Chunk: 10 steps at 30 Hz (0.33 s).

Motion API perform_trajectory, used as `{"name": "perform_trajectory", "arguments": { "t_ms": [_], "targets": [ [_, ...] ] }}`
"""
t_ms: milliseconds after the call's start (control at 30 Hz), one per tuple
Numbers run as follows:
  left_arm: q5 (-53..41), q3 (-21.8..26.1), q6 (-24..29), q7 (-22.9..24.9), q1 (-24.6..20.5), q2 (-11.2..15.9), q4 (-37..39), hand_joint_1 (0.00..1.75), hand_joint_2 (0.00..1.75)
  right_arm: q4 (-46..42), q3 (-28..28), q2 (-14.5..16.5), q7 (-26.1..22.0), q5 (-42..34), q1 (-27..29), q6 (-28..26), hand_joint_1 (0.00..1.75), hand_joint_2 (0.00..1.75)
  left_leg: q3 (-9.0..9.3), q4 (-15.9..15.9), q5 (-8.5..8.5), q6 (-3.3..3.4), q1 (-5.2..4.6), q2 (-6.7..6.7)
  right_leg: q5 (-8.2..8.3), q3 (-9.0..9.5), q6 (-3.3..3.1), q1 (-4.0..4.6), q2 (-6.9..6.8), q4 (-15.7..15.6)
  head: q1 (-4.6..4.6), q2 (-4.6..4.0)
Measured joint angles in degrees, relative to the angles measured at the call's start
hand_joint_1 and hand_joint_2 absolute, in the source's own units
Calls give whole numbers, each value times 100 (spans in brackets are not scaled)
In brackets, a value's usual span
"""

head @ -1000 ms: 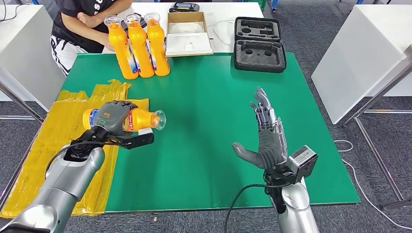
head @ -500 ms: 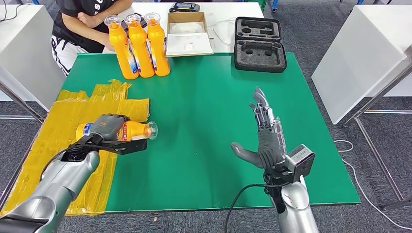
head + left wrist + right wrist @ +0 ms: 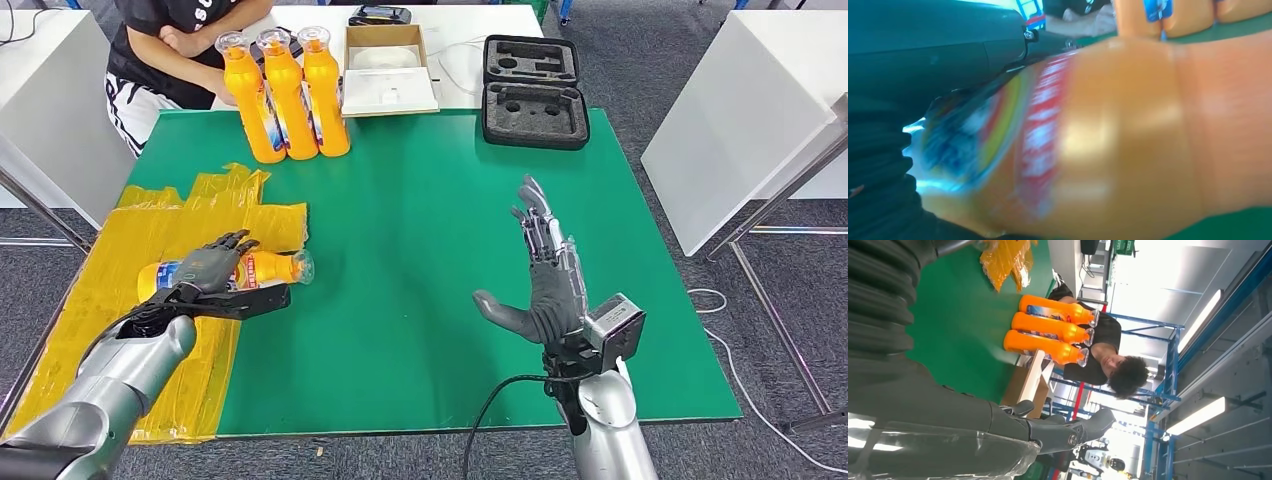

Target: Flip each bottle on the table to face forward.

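Bottle in hand: an orange bottle [image 3: 235,271] lies on its side on the yellow plastic sheet [image 3: 120,260] near the worktop's left edge, its clear cap pointing toward the worktop's middle; the label [image 3: 1038,140] shows red and blue in the left wrist view, too blurred to read.
Left hand: the left hand [image 3: 205,268] lies over the bottle's label end, its fingers [image 3: 232,241] draped over the body; it appears to be grasping the bottle, though how firm the hold is cannot be told.
Right hand: the right hand [image 3: 545,270] stands palm open above the bare green worktop [image 3: 420,220] toward the right side, its fingers spread and holding nothing.
Other bottles: three orange bottles [image 3: 285,95] stand upright, touching one another, at the far left corner of the green worktop, just in front of a seated person [image 3: 170,40].
Step judged: the lying bottle seems to be mid-handling, either just set down or about to be turned.
Doing it well: keep the wrap around the bottle's middle, not its tapering neck, so it cannot roll; turn it about its long axis until the label faces front.
Risk: the sheet looks slick and crinkled, so the round bottle may slide or roll toward the left edge if let go loosely.
Beyond: an open cardboard box [image 3: 388,68] and a black foam case [image 3: 533,92] sit at the far edge.
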Motion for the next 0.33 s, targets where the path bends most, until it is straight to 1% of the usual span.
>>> {"name": "perform_trajectory", "arguments": {
  "t_ms": [133,333],
  "targets": [
    [44,134,-59,93,4,7,66,0,0,21,57,-8,52,73,-58,-157,0,175,0,0,0,0,1,0,0,0,0,1,0,0,1,0],
    [140,374,109,72,66,7,107,0,0,93,147,-23,130,220,-82,-465,0,175,1,0,0,0,1,0,0,-1,0,0,0,0,0,0]
  ]
}}
